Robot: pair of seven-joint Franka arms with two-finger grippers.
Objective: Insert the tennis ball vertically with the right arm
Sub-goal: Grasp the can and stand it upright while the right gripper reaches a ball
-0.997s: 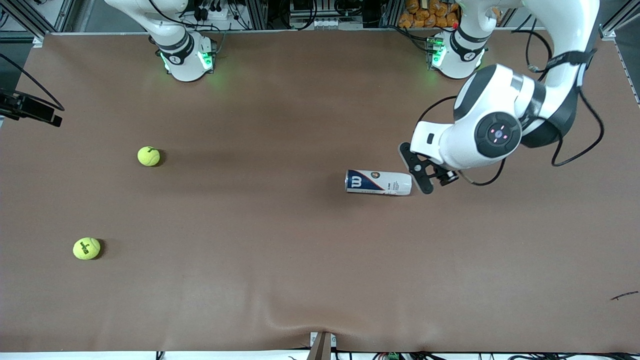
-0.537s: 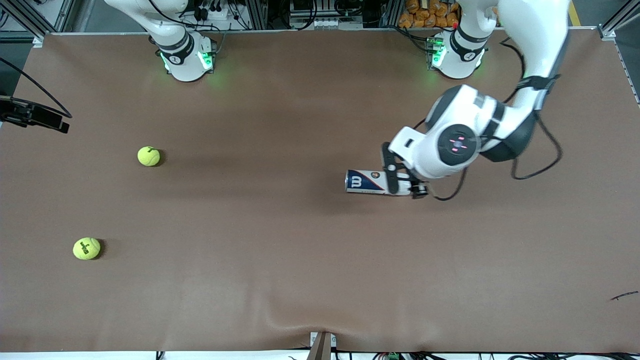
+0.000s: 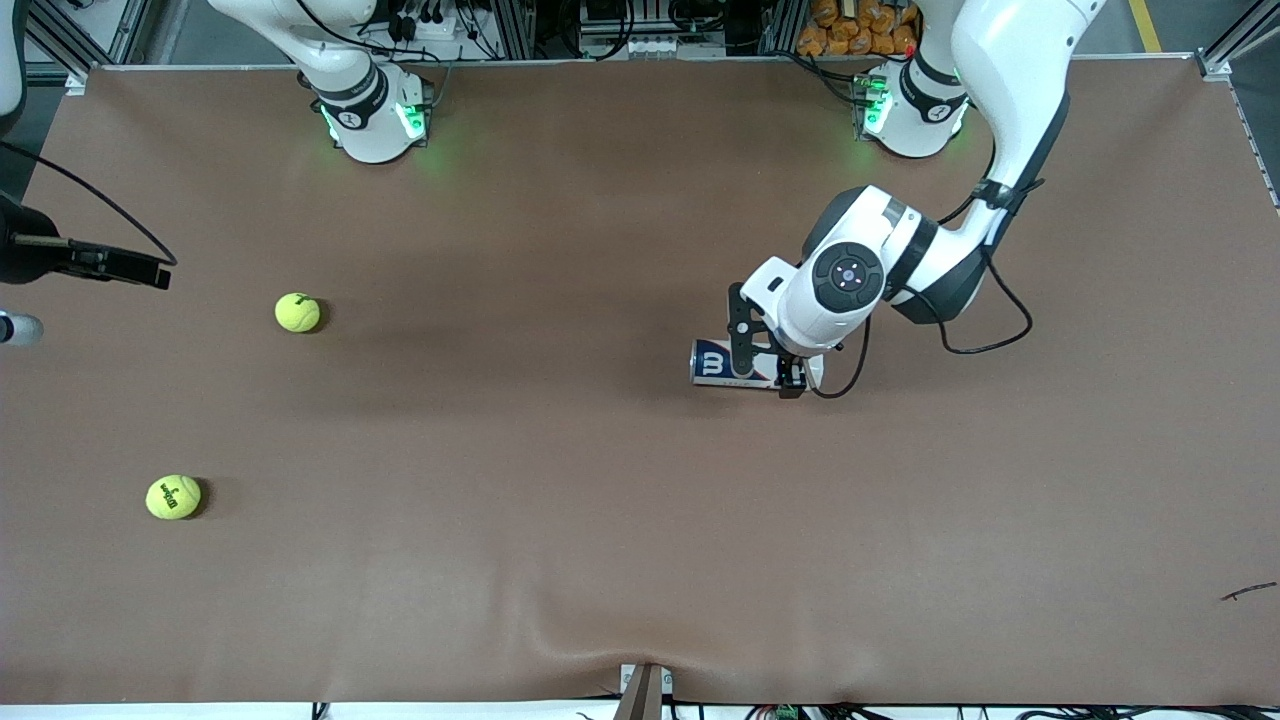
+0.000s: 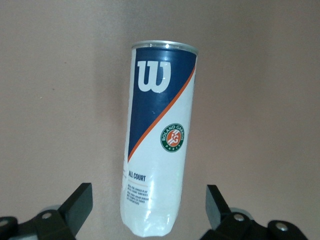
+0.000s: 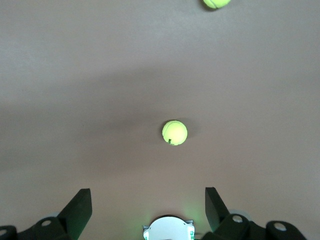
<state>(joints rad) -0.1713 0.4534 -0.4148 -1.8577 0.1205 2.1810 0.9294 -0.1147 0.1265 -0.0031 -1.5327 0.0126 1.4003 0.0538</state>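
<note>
Two yellow tennis balls lie toward the right arm's end of the table. One tennis ball (image 3: 297, 312) (image 5: 174, 132) is farther from the front camera, the other ball (image 3: 173, 497) (image 5: 216, 2) nearer. A white and blue can (image 3: 755, 365) (image 4: 160, 140) lies on its side toward the left arm's end. My left gripper (image 3: 765, 362) (image 4: 148, 206) is open and hovers above the can, with its fingers (image 4: 77, 205) clear of the can's sides. My right gripper (image 3: 150, 275) (image 5: 147, 207) hangs open and empty over the table's edge at the right arm's end.
The right arm's base (image 3: 370, 110) (image 5: 167, 231) and the left arm's base (image 3: 915, 105) stand along the table's edge farthest from the front camera. A cable (image 3: 960, 340) loops off the left wrist. A small dark scrap (image 3: 1248, 591) lies near the front corner.
The left arm has swung toward the right arm's end and brought its open gripper from beside the can's white end to above the can. The right gripper has come a little farther into view.
</note>
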